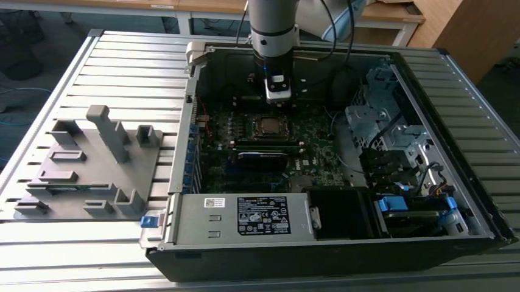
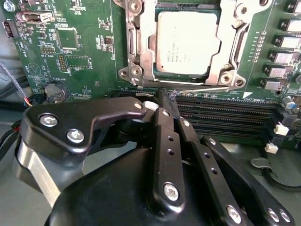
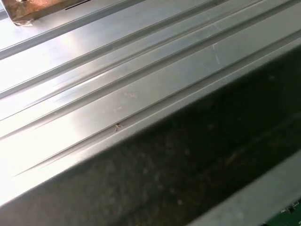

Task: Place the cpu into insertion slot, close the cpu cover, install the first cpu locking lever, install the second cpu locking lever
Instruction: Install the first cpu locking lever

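Black gripper (image 2: 168, 101) fingers (image 2: 160, 136) are seen pressed together w/ tips at a thin lever (image 2: 207, 90) just beside the cpu cover (image 2: 145, 52), which is shut over the cpu (image 2: 187, 42) seated in the insertion slot (image 2: 178, 76).

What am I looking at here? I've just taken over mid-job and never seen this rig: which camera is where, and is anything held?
The exterior view shows one grey robot arm reaching into an open black computer case on a ribbed aluminium table; a grey plastic fixture block sits at the exterior view's left. Both wrist cameras ride on the arm. The second wrist view looks past the black gripper at the green motherboard: the silvery square cpu lies seated, the silvery metal cpu cover frame down over it. The jaws look shut, holding nothing visible, tips by a thin wire lever. The first wrist view catches the table's slats and the case's dark wall.
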{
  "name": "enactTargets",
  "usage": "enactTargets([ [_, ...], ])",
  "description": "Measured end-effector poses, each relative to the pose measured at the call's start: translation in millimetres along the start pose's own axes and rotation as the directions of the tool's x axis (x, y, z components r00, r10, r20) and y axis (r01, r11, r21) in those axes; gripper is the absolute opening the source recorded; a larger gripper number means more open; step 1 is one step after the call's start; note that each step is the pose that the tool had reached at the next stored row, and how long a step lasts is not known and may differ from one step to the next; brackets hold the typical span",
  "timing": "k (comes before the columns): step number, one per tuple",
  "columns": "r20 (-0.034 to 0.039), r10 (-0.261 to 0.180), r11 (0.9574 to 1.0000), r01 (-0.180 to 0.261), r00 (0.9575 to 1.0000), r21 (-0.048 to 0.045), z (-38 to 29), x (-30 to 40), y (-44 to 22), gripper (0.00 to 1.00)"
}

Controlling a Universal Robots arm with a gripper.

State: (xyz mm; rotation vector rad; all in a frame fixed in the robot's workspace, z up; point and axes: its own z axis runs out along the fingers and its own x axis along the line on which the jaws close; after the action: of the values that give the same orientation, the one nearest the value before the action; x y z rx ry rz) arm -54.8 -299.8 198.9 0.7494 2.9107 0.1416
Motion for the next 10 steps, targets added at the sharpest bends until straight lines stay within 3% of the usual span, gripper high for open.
enactTargets([
  [10,0.0065,0.001,1.0,-0.001,1.0,-0.0064,0.7,0.2,0.2,0.1],
])
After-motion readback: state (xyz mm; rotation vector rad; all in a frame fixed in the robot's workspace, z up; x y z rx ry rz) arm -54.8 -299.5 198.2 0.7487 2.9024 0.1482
